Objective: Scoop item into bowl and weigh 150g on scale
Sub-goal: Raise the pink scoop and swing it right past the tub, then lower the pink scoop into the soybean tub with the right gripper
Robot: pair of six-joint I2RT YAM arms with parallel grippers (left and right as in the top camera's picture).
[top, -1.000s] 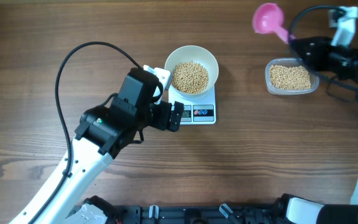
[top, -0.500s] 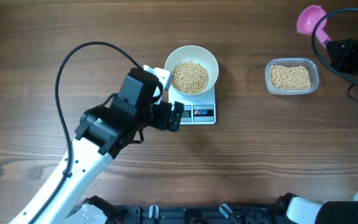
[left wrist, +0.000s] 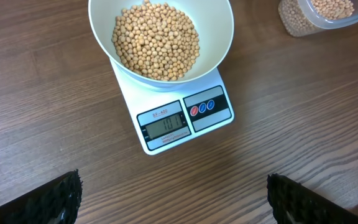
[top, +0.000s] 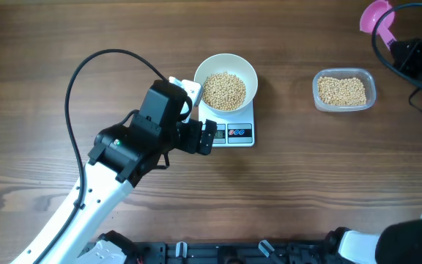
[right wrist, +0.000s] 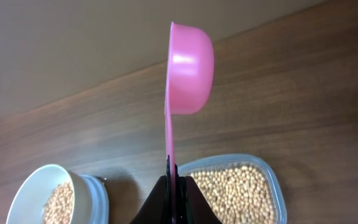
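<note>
One scoop (top: 376,15) farther right, bowl (top: 226,61) unmoved

We are counting one white bowl (top: 249,70). We are counting one scale (top: 239,134), and it is showing one little screen (left wrist: 163,124). We are counting one clear tub (top: 373,92) and one pink scoop (top: 376,15). The beans (left wrist: 157,40) are lying in two piles, one in the bowl and one in the tub, and each pile is holding too many for us to count. We are counting two robot arms, the left arm (top: 123,150) and the right arm (top: 416,62). We are counting two claws, the left claw (left wrist: 176,205) and the right claw (right wrist: 173,180). One wooden surface (top: 306,183) is lying under it all.
</note>
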